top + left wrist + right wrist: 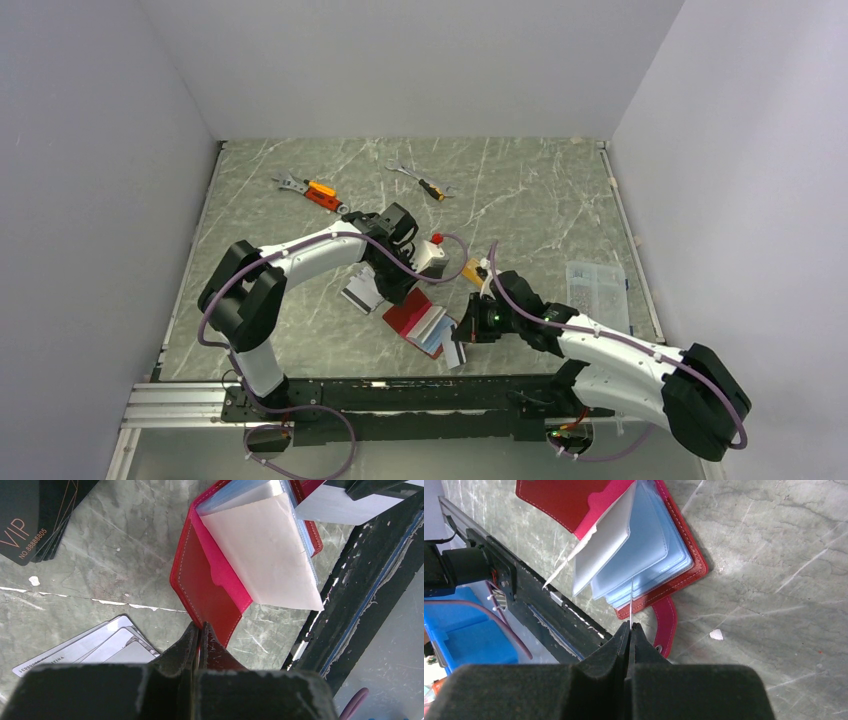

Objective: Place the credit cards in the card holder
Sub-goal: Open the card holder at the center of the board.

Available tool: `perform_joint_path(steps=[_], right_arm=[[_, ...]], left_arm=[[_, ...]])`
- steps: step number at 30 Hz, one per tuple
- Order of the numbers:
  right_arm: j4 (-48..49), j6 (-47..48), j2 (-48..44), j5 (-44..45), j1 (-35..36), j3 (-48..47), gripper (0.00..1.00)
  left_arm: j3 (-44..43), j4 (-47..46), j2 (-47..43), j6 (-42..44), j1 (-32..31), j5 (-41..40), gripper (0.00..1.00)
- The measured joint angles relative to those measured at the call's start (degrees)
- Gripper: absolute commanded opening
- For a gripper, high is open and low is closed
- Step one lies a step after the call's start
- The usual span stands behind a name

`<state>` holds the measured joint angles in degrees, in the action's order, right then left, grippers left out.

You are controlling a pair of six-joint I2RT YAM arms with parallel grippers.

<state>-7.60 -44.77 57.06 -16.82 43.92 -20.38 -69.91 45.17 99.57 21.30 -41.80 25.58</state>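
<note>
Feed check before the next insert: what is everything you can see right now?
card holder: one, red with pale blue pockets, open on the table's near side
silver cards: small stack, silver-grey, left of the holder
black cards: small stack, black with VIP lettering, beyond the silver ones
held card: one, silver-grey, at the holder's pockets
orange card: one, orange-gold, behind the right gripper
wrenches: two, orange handles, far side
clear box: one, see-through, right side
table: one, green marbled
left gripper: shut on the holder's red cover
right gripper: shut on the held card
</note>
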Motion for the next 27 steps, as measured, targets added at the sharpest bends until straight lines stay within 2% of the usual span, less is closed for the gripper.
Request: perform_joint_path(steps=[17, 27], right_arm=[[0.2, 0.28, 0.24, -0.22, 0.07, -1.57, 0.0], [1.25, 0.98, 5.53, -0.5, 0.87, -4.96, 0.0]], left_arm=[[0.31, -0.11, -0.35, 0.02, -0.02, 0.09, 0.0], [0.7, -0.09, -0.72, 0.02, -0.02, 0.55, 0.0]])
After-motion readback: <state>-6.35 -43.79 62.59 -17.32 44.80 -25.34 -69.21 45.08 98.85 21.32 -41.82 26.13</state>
